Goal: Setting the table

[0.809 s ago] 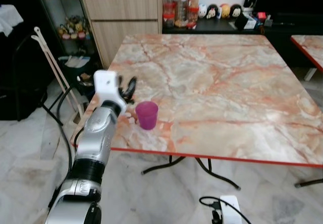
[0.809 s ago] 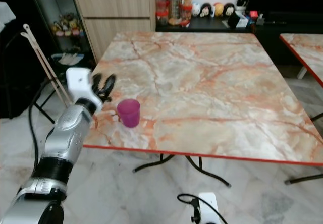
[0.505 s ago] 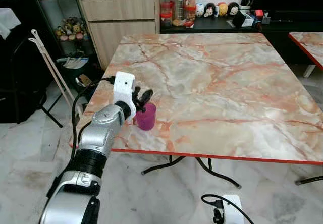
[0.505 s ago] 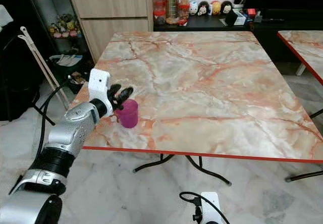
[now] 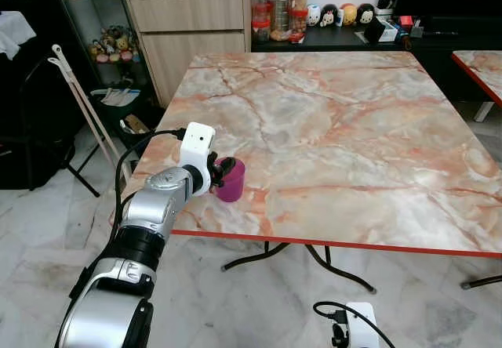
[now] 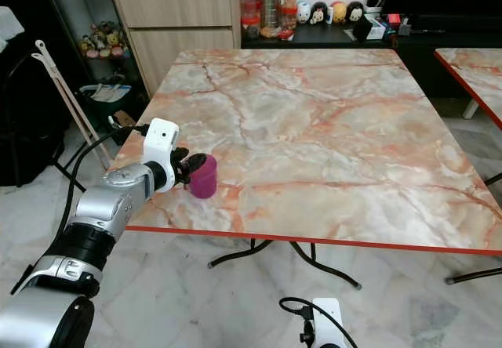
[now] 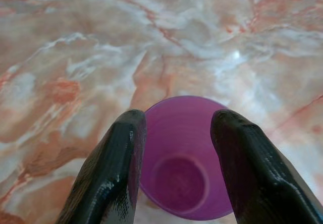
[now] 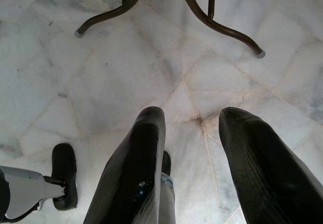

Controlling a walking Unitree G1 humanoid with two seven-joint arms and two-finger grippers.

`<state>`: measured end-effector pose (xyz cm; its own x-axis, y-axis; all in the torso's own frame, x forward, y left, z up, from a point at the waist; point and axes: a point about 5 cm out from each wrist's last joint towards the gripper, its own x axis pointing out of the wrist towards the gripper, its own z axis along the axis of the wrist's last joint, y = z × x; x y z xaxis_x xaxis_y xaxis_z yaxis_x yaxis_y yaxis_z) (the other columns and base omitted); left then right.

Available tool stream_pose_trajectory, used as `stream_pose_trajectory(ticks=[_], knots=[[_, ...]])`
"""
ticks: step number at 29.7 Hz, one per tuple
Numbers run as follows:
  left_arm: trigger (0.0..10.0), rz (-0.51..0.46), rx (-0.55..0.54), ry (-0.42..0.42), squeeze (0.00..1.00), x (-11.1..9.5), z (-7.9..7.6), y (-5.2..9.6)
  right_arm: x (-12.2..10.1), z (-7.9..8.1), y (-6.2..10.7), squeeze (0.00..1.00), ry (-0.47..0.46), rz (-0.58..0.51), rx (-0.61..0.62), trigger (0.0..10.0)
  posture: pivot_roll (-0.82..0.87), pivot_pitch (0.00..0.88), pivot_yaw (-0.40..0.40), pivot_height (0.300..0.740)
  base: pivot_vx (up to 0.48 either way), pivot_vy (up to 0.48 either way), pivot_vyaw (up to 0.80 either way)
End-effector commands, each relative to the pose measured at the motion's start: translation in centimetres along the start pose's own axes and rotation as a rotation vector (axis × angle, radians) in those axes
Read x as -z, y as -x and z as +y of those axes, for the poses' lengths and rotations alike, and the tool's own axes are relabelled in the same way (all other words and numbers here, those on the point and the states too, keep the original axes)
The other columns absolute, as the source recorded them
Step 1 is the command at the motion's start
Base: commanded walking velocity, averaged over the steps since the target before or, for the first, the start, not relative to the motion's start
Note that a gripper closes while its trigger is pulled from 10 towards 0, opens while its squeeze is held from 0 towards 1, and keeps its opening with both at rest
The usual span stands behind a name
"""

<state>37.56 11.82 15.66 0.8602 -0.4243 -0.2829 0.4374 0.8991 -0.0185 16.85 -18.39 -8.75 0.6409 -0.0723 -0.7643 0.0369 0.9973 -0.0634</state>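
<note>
A purple plastic cup [image 5: 231,181] stands near the front left corner of the pink marble table [image 5: 353,121]. My left gripper [image 5: 219,173] reaches in from the table's left edge. In the left wrist view its two black fingers [image 7: 113,168] are open on either side of the cup [image 7: 181,158], whose empty inside is visible. My right gripper [image 8: 194,143] hangs open over the floor tiles with nothing between its fingers.
A wooden cabinet [image 5: 188,27] and a low shelf with jars [image 5: 278,7] and small figurines stand behind the table. A folding rack [image 5: 78,105] leans at the left. A second table's corner [image 5: 482,66] shows at right. The white device with a cable [image 5: 349,320] above the floor is part of my right gripper.
My left gripper moved down from beside the cup and its open fingers are now around it. The cup still stands upright. The camera shifted a little.
</note>
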Motion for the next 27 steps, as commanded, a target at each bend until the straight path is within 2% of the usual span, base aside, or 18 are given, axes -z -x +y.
stream_pose_trajectory(ticks=[1, 12, 21, 27], knots=[[10.0, 0.027, -0.026, -0.039, 0.0, -0.5, 0.5, -0.2, -0.3, -0.1, -0.1, 0.0, -0.016, -0.006, 0.007, 10.0, -0.01, 0.0, 0.039, 0.74, 0.0, 0.0, 0.0], [10.0, 0.054, -0.05, -0.11, 0.0, -1.4, 1.1, -0.8, -0.2, -0.3, -0.1, 0.0, -0.012, -0.005, 0.012, 10.0, -0.03, 0.0, 0.045, 0.74, 0.0, 0.0, 0.0], [10.0, 0.057, -0.059, -0.145, 0.0, -2.3, 1.8, -1.0, -0.3, -0.3, -0.1, 0.0, -0.008, -0.006, 0.01, 10.0, -0.02, 0.0, 0.046, 0.74, 0.0, 0.0, 0.0], [10.0, 0.07, -0.052, -0.148, 0.0, -2.1, 2.0, -1.0, -0.4, -0.3, -0.1, 0.0, -0.017, -0.009, 0.012, 10.0, -0.02, 0.0, 0.047, 0.74, 0.0, 0.0, 0.0]])
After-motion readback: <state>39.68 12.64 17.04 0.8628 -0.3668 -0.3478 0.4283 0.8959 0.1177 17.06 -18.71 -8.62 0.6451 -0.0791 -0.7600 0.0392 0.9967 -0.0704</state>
